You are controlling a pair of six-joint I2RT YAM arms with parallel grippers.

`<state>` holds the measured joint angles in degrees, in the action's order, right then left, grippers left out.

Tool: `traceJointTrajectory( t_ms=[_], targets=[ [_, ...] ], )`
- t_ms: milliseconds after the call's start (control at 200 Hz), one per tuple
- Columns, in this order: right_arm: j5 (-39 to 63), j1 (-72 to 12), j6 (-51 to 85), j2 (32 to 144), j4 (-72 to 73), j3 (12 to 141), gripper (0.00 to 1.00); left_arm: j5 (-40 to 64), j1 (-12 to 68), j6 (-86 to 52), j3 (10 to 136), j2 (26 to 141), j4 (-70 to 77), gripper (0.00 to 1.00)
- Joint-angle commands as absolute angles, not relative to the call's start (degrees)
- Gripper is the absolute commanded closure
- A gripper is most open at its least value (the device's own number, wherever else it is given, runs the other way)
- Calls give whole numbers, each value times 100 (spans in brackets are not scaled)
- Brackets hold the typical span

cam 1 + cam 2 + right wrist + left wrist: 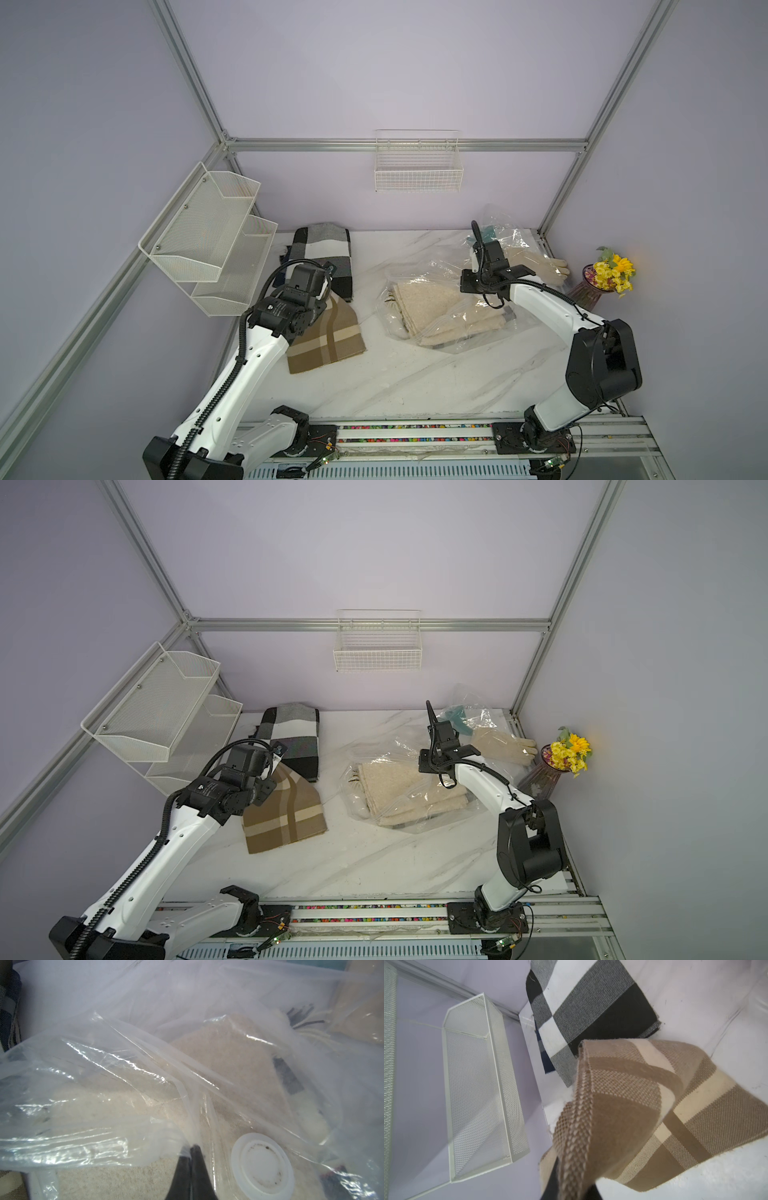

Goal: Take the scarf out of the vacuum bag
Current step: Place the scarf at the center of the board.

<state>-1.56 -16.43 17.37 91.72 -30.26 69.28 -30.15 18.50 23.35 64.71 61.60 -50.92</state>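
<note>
On the right half of the marble table (415,386) the vacuum bag (415,270) lies all crumpled, and the cream scarf (428,307) sits folded inside it, so it's not out yet. In the right wrist view the right gripper (191,1148) has its jaws pinched together on a pleat of the bag's clear plastic, just beside the round white valve cap (262,1165). You can see the scarf through the film right under it. Over on the other side, the left gripper (571,1188) is clamped on the edge of a brown plaid scarf (328,336), with that end pulled up off the table and the rest lying flat. The far end of it meets a black-and-white checked scarf (324,253) by the back wall. Behind the vacuum bag there's a pair of cream gloves (536,264) and a smaller clear bag (494,232) with something teal in it. Yellow flowers (615,270) stand off the table's right edge.
</note>
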Motion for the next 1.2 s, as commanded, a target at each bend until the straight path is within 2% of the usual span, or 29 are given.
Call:
traceJointTrajectory(
  t_ms=[0,180,470,1190],
  targets=[
    [-186,-1582,1784,8970,-2927,6894,100,-2937,1828,2971,6409,5867,-3754,100],
    [-156,-1579,1792,8947,-2931,6884,100,-3131,1799,3698,6001,5798,-2682,100],
    [-132,-1576,1791,8942,-2925,6882,100,-3026,1468,3945,5668,5951,-1223,100],
    [-122,-1578,1793,9059,-2931,6937,100,-2401,805,3120,5531,6847,932,100]
  ],
)
